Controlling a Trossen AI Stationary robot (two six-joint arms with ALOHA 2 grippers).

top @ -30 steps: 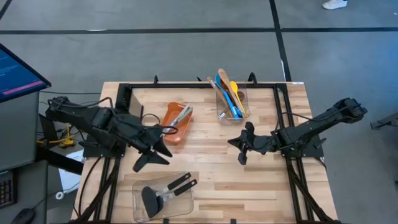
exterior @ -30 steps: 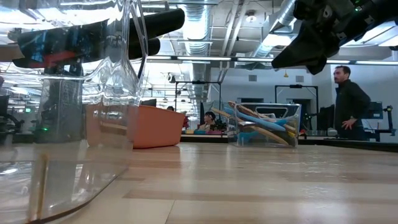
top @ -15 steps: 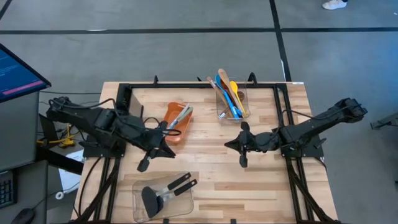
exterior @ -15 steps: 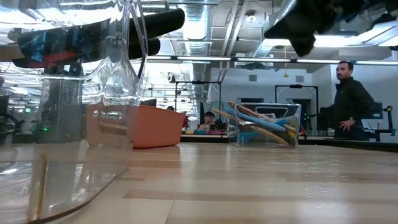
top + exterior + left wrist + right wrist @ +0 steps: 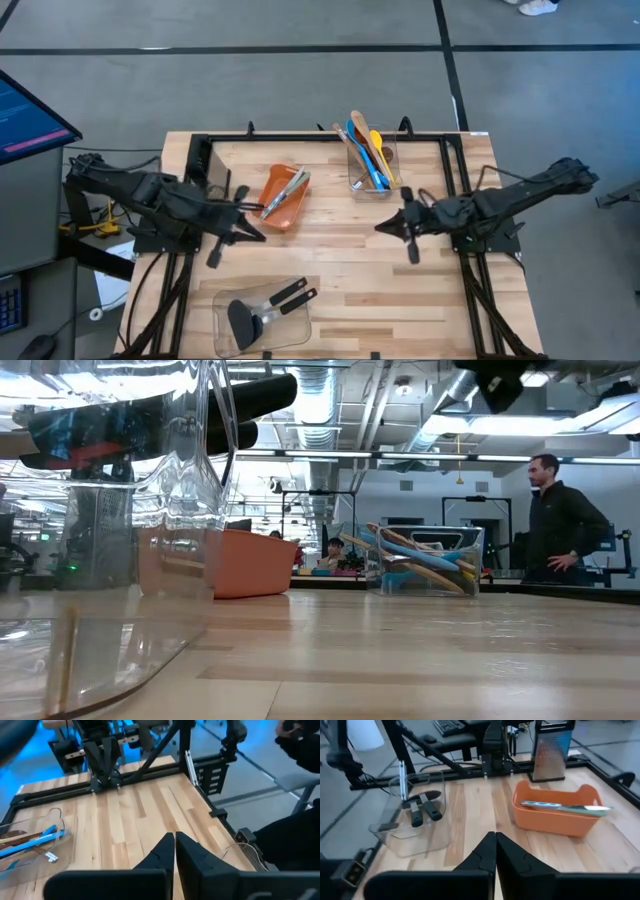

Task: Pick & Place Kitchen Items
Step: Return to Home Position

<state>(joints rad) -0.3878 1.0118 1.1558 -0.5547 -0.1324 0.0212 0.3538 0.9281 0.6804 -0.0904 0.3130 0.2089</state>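
Note:
Both grippers hang shut and hold nothing above the wooden table (image 5: 330, 260). My left gripper (image 5: 258, 236) (image 5: 174, 842) is near the table's left side, just in front of the orange bin (image 5: 280, 197), which holds slim metal tools (image 5: 291, 184) (image 5: 565, 807). My right gripper (image 5: 380, 227) (image 5: 495, 845) is right of centre, nearer than the clear container (image 5: 372, 158) of wooden, blue and yellow spoons. Two black spatulas (image 5: 262, 312) (image 5: 422, 810) lie in a second clear container (image 5: 228, 300) at the near edge.
A black frame (image 5: 445, 150) runs along the table's far, left and right edges. Bare wood lies between the two grippers and the containers. In the low view a person (image 5: 558, 520) stands in the room beyond the table. A monitor (image 5: 25, 115) stands off the left side.
My left gripper has shut its fingers, rolled about its own line and moved a little toward the table's far edge. My right gripper, shut throughout, has risen and pulled back a little toward the right edge. No utensil has moved.

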